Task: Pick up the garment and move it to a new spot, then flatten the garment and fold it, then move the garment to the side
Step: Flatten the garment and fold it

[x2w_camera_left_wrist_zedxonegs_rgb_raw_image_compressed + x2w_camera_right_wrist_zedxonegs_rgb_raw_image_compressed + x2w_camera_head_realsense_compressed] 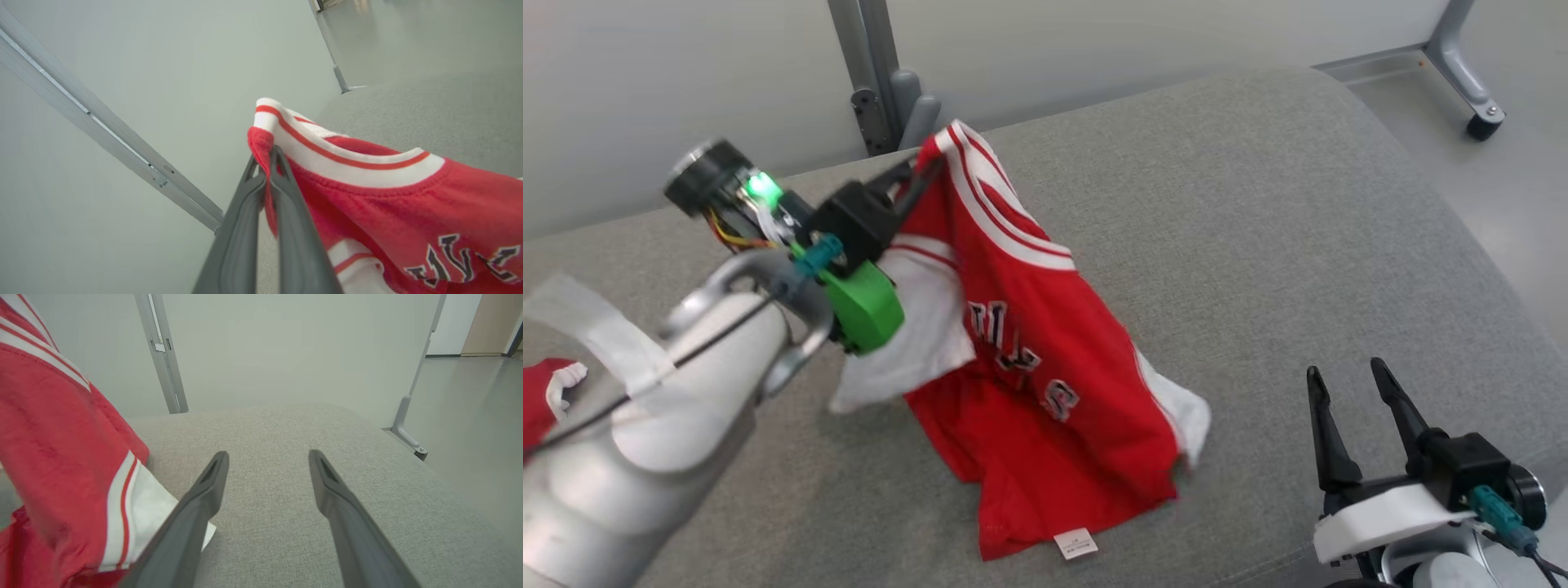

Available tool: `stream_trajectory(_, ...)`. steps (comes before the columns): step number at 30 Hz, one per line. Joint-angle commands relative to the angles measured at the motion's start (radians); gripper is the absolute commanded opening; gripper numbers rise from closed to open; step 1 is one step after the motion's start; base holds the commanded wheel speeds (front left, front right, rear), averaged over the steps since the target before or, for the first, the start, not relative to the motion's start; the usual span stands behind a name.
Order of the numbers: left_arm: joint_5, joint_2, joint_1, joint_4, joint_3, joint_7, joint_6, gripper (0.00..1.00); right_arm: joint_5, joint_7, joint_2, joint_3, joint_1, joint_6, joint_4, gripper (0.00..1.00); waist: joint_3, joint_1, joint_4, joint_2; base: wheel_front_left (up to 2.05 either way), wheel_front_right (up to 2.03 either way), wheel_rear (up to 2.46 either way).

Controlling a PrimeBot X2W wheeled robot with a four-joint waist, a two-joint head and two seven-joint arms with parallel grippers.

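Left gripper [920, 170], upper left, is clamped on the jersey [1045, 351] by its striped edge; the hem rests mid-frame on the cushion [1258, 204]. Right gripper [1349, 380], lower right, gapes empty. Pickup step, I judge; next, let it back down in about the same spot.

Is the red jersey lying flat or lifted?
Partly lifted: left gripper, shut on the jersey near its trim, holds it up; lower hem rests on the grey cushion.
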Motion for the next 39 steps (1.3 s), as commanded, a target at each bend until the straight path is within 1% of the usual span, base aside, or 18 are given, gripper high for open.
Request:
stream_trajectory(1,0.019,0.023,-0.053,0.016,-0.002,0.006,-0.011,0.0,0.015,-0.003,-0.003,0.009,-0.017,0.0,0.002,1.0,0.035,0.0,-0.04,0.0118,0.0,0.0,0.0)
stream_trajectory(6,0.051,0.092,-0.224,0.119,-0.038,-0.012,-0.034,0.0,0.057,-0.003,-0.002,0.055,-0.071,0.0,0.01,1.0,0.098,0.0,-0.146,0.0118,0.0,0.0,0.0)
stream_trajectory(7,0.062,0.103,-0.28,0.159,-0.07,-0.031,-0.036,0.0,0.077,-0.003,-0.002,0.063,-0.08,0.0,0.012,1.0,0.125,0.0,-0.186,0.0118,0.0,0.0,0.0)
stream_trajectory(9,0.051,0.104,-0.321,0.196,-0.123,-0.045,-0.037,0.0,0.094,-0.003,-0.002,0.068,-0.081,0.0,0.016,1.0,0.152,0.0,-0.223,0.0118,0.0,0.0,0.0)
stream_trajectory(13,0.001,0.077,-0.39,0.264,-0.2,-0.082,-0.037,0.0,0.128,-0.003,-0.001,0.076,-0.073,0.0,0.025,1.0,0.194,0.0,-0.282,0.0118,0.0,0.0,0.0)
stream_trajectory(15,-0.042,0.044,-0.401,0.303,-0.199,-0.108,-0.037,0.0,0.142,-0.003,-0.001,0.074,-0.071,0.0,0.027,1.0,0.208,0.0,-0.299,0.0118,0.0,0.0,0.0)
stream_trajectory(17,-0.051,0.017,-0.413,0.343,-0.201,-0.131,-0.036,0.0,0.151,-0.003,-0.001,0.077,-0.074,0.0,0.026,1.0,0.221,0.0,-0.313,0.0118,0.0,0.0,0.0)
stream_trajectory(18,-0.06,0.006,-0.413,0.363,-0.2,-0.141,-0.036,0.26,0.154,-0.003,-0.001,0.079,-0.077,0.0,0.026,1.0,0.225,0.0,-0.317,0.0118,0.0,0.0,0.0)
stream_trajectory(20,-0.074,-0.015,-0.406,0.407,-0.192,-0.154,-0.036,1.0,0.159,-0.003,-0.001,0.078,-0.083,0.0,0.026,1.0,0.229,0.0,-0.321,0.0118,0.0,0.0,0.0)
stream_trajectory(21,-0.071,-0.018,-0.404,0.429,-0.193,-0.158,-0.036,1.0,0.159,-0.003,-0.001,0.076,-0.085,0.0,0.026,1.0,0.229,0.0,-0.321,0.0118,0.0,0.0,0.0)
stream_trajectory(24,-0.122,-0.037,-0.377,0.478,-0.167,-0.165,-0.036,1.0,0.152,-0.003,-0.001,0.061,-0.082,0.0,0.022,1.0,0.222,0.0,-0.302,0.0118,0.0,0.0,0.0)
stream_trajectory(26,-0.164,-0.04,-0.362,0.488,-0.129,-0.171,-0.032,1.0,0.139,-0.003,-0.002,0.051,-0.075,0.0,0.02,1.0,0.212,0.0,-0.28,0.0118,0.0,0.0,0.0)
stream_trajectory(29,-0.232,-0.033,-0.306,0.455,-0.063,-0.175,-0.008,1.0,0.118,-0.003,-0.002,0.027,-0.06,0.0,0.018,1.0,0.189,0.0,-0.232,0.0118,0.0,0.0,0.0)
stream_trajectory(30,-0.232,-0.033,-0.306,0.455,-0.063,-0.175,-0.008,1.0,0.118,-0.003,-0.002,0.027,-0.06,0.0,0.018,1.0,0.189,0.0,-0.232,0.0118,0.0,0.0,0.0)
stream_trajectory(32,-0.281,-0.022,-0.241,0.406,-0.018,-0.176,0.014,1.0,0.102,-0.003,-0.002,0.006,-0.048,0.0,0.017,1.0,0.167,0.0,-0.195,0.0118,0.0,0.0,0.0)
stream_trajectory(35,-0.36,0.003,-0.098,0.303,0.048,-0.178,0.067,1.0,0.075,-0.003,-0.002,-0.011,-0.031,0.0,0.018,1.0,0.127,0.0,-0.139,0.0118,0.0,0.0,0.0)
stream_trajectory(37,-0.4,0.023,0.02,0.215,0.095,-0.178,0.13,1.0,0.059,-0.003,-0.003,-0.019,-0.018,0.0,0.017,1.0,0.101,0.0,-0.1,0.0118,0.0,0.0,0.0)
stream_trajectory(39,-0.455,0.026,0.162,0.132,0.123,-0.178,0.187,1.0,0.046,-0.003,-0.002,-0.021,-0.006,0.0,0.015,1.0,0.081,0.0,-0.062,0.0118,0.0,0.0,0.0)
